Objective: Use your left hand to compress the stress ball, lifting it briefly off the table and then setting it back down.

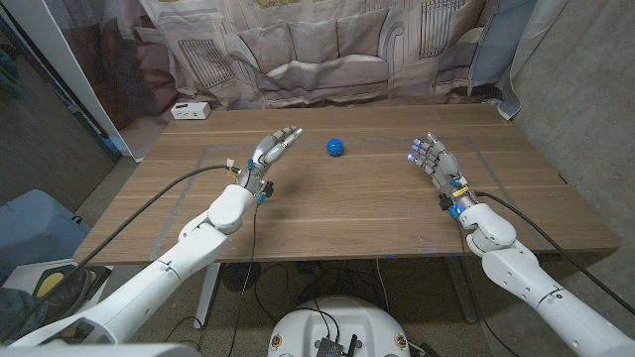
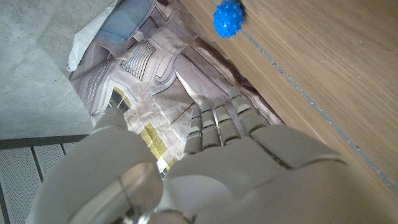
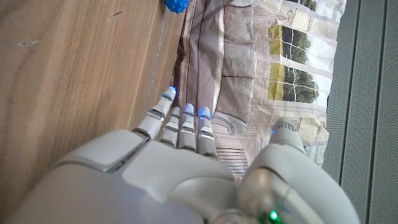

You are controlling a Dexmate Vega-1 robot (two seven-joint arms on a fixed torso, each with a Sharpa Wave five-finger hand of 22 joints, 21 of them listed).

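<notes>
**Head view: ball waiting ahead and to the right of my left hand**

Head view is showing me the blue spiky ball (image 1: 335, 148) sitting on the wooden table (image 1: 347, 213), towards the far edge and roughly midway between its left and right edges. Nothing is touching it. I am holding my left hand (image 1: 274, 148) over the table with its fingers stretched out straight and together, gripping nothing. The fingertips are pointing towards the far edge and angling a little towards the ball.

The relation I am watching is this: the ball is lying to the right of my left fingertips and only slightly farther out, near but clearly apart. The ball is round, so no long axis is dictating my approach. My right hand (image 1: 433, 157) is also hovering with fingers extended and nothing in it, and it is standing farther from the ball than the left, so the left is the nearer one as well as the one the task names. I am judging that the reach has not yet closed and that the next move calls for swinging the left hand rightward and spreading the fingers around the ball.

A small white box (image 1: 190, 110) is sitting at the table's far left corner; I am not making out any writing on it, nor any label on the ball.
</notes>
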